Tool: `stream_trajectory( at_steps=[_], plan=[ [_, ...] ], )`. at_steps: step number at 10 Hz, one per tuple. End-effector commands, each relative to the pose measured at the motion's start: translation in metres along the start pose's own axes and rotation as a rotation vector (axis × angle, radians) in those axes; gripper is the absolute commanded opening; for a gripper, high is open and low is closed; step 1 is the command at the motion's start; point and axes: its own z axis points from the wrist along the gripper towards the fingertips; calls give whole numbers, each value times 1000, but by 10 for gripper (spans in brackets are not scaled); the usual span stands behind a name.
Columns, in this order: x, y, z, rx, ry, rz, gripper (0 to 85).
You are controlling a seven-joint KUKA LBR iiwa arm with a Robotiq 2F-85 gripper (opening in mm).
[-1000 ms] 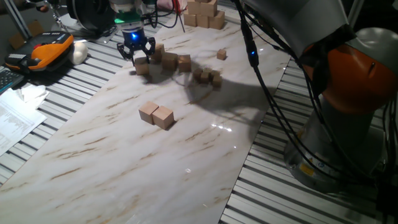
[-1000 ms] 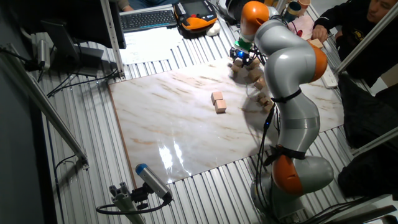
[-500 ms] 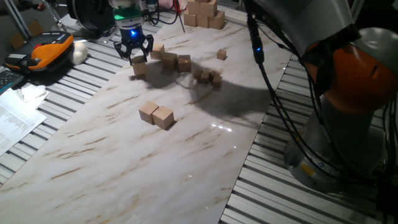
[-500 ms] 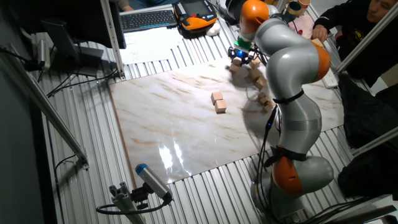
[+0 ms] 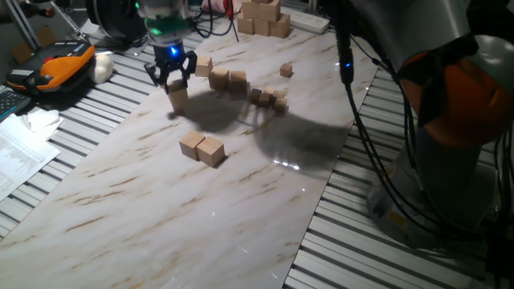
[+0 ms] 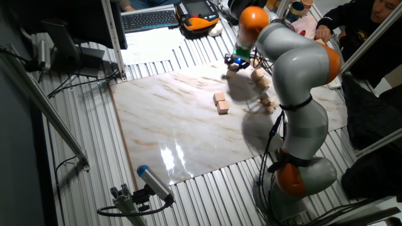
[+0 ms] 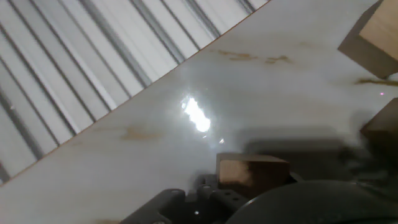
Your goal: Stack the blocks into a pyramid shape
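Light-tan wooden cube (image 5: 177, 97) (image 6: 231, 68) (image 7: 252, 171) sits clamped between the black two-finger gripper's (image 5: 169, 75) (image 6: 235, 62) fingers, lifted above the white marble-patterned tabletop (image 5: 161, 201) (image 6: 169, 119). Against the frames a second ago, the gripper has shifted away from the loose cluster of tan cubes (image 5: 229, 79) (image 6: 259, 76), carrying the cube toward the table's middle. A touching pair of tan cubes (image 5: 201, 148) (image 6: 220, 103) lies at mid-table, unmoved. The pile of bigger pale wooden blocks (image 5: 263, 18) at the table's far edge is unchanged.
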Motion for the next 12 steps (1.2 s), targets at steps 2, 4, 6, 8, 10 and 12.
stream_trajectory(
  at_steps=[2, 4, 6, 8, 10, 12],
  plan=[
    [21, 13, 2, -21, -10, -113, 0],
    [36, 21, 1, -13, -20, -118, 0],
    [41, 25, 2, -5, -31, -124, 0],
    [41, 25, 2, -17, -39, -182, 0],
    [41, 25, 2, -83, -23, -329, 0],
    [41, 25, 2, -130, 23, -458, 0]
  ],
)
